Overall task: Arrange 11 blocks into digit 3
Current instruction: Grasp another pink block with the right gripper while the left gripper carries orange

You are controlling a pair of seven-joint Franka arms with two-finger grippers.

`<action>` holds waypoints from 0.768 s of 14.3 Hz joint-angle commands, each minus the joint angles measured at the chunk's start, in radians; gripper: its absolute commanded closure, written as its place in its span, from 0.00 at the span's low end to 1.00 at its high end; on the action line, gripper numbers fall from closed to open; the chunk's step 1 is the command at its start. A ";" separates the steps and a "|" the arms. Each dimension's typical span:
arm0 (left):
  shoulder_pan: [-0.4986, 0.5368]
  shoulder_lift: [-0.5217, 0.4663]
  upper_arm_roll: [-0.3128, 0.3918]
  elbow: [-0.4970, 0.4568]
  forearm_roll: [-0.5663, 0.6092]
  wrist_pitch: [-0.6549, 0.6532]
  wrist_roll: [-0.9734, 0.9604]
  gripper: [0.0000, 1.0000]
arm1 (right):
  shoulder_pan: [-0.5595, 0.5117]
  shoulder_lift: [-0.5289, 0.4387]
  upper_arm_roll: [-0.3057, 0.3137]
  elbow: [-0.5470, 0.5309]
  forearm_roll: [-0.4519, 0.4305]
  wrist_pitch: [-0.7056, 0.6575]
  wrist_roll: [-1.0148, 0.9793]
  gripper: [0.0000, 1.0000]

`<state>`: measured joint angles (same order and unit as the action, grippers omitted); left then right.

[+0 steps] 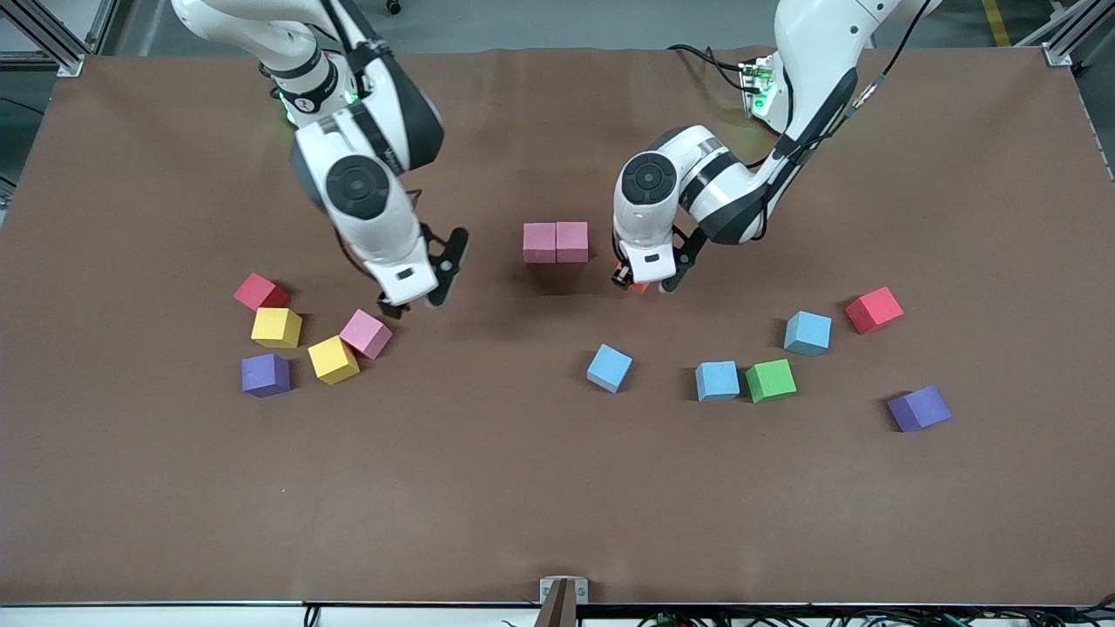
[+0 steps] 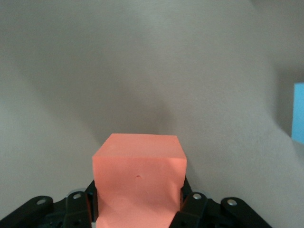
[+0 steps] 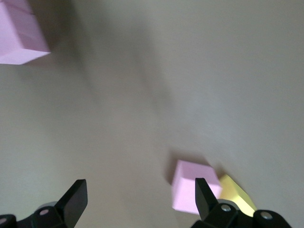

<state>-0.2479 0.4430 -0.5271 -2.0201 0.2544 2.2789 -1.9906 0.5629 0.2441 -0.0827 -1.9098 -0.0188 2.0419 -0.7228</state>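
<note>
The left pincer [image 1: 645, 284] pinches the orange block [image 2: 138, 183] between its fingers, hanging over the table [image 1: 540, 488] just beside the two touching pink blocks [image 1: 556, 242] that start the digit 3. From the left wrist view the cube sits squarely in the jaws, but the pink pair is out of that view, so the cube's final gap to it is hard to judge; if it comes down skewed or too close it could shove the pair out of line, and a soft foam cube may cling to a finger on release.

The right pincer [image 1: 416, 283] is spread wide and empty, over the table near the loose pink block [image 1: 366, 333], which touches a yellow block [image 1: 333, 359]. A descent there risks one finger landing on the yellow cube or nudging both.

A red cube [image 1: 260, 292] lies close to that cluster; picking it by mistake would spoil the count.
</note>
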 commanded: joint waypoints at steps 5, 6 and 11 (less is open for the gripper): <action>-0.004 -0.018 -0.005 -0.040 -0.023 -0.006 -0.321 0.70 | -0.118 0.003 -0.039 0.026 -0.012 -0.008 0.072 0.00; -0.005 -0.009 -0.007 -0.043 -0.023 -0.004 -0.350 0.70 | -0.130 0.003 -0.039 0.023 -0.010 -0.012 0.165 0.00; -0.008 0.005 -0.033 -0.045 -0.024 -0.001 -0.551 0.70 | -0.138 0.006 -0.037 0.003 -0.004 -0.019 0.689 0.00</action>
<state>-0.2553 0.4508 -0.5461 -2.0565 0.2458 2.2787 -2.4926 0.4349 0.2531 -0.1335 -1.8977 -0.0183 2.0262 -0.2294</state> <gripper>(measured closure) 0.388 0.000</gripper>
